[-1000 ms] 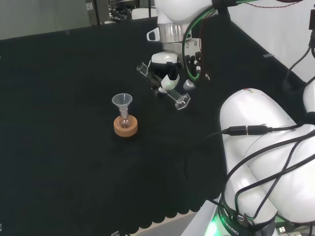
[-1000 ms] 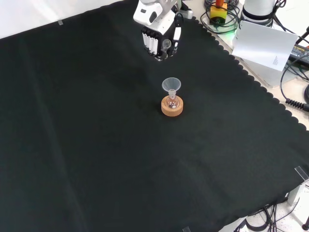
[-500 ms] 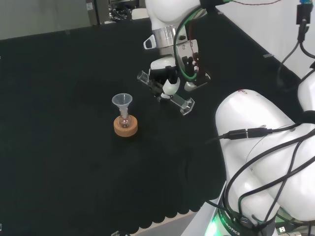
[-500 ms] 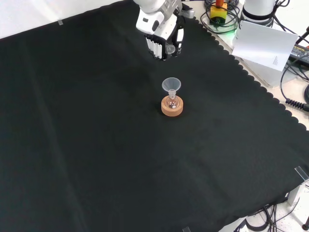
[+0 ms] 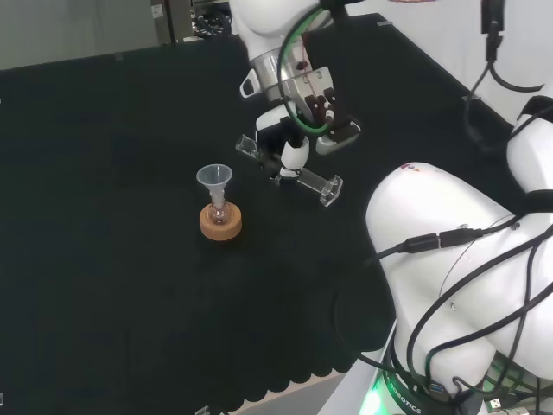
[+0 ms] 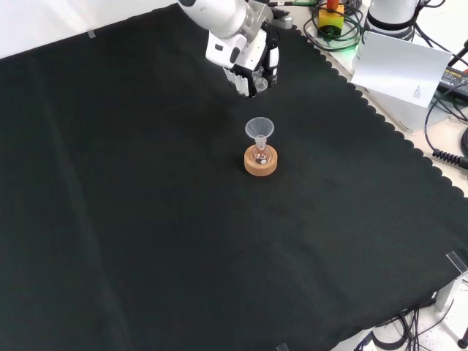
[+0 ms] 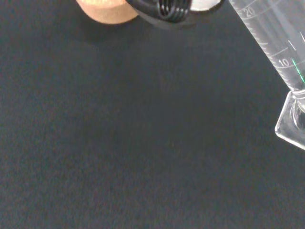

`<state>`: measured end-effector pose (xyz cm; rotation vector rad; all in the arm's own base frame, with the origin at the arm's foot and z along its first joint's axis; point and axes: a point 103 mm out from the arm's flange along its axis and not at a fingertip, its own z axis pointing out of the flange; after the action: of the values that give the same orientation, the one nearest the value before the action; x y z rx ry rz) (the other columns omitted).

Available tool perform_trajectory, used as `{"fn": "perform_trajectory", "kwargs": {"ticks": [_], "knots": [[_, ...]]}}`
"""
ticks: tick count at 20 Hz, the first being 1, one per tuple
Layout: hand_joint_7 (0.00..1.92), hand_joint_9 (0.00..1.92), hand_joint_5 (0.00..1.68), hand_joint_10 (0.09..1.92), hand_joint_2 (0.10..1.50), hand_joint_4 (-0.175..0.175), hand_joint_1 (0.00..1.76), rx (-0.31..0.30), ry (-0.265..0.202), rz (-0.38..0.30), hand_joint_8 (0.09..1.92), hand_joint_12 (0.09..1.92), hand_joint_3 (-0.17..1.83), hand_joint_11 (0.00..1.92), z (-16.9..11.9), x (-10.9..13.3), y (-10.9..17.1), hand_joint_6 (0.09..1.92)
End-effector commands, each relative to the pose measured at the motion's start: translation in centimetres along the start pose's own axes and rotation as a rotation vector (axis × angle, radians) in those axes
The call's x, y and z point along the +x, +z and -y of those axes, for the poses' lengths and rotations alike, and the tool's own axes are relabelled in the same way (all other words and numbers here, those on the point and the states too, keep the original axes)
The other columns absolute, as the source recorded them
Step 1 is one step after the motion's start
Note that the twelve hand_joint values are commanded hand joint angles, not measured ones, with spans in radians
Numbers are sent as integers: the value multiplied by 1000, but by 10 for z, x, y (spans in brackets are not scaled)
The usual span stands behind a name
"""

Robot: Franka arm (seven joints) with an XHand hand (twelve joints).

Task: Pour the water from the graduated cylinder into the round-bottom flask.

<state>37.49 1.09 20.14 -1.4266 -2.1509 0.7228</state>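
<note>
Hand: your hand (image 5: 291,154) is curled round the graduated cylinder (image 5: 289,170) mid-tube, up off the cloth (image 5: 112,285).
Cylinder: lies nearly level in head view, mouth end to the left, foot to the right.
Wrist view: you see the cyl's scale marks and clear foot (image 7: 291,125) close up.
Funnel: sits in the round-bottom flask (image 5: 219,210); funnel (image 5: 213,178) rim is near the cyl's mouth, not touching.
Stand: cork ring (image 5: 220,224) under flask, left of and below your hand in head view.
</note>
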Motion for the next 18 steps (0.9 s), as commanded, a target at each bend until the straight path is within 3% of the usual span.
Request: {"fn": "perform_trajectory", "kwargs": {"ticks": [1,12,18], "knots": [[869,1154,966,845,1090,-175,1384,131,44,18,1087,872,-1,1125,1,-2,-4,997],[874,1159,971,839,1087,-175,1384,221,89,56,1079,867,-1,1125,-2,1,-3,990],[876,1160,973,836,1086,-175,1385,255,87,83,1076,864,-1,1125,-9,11,-6,987]]}}
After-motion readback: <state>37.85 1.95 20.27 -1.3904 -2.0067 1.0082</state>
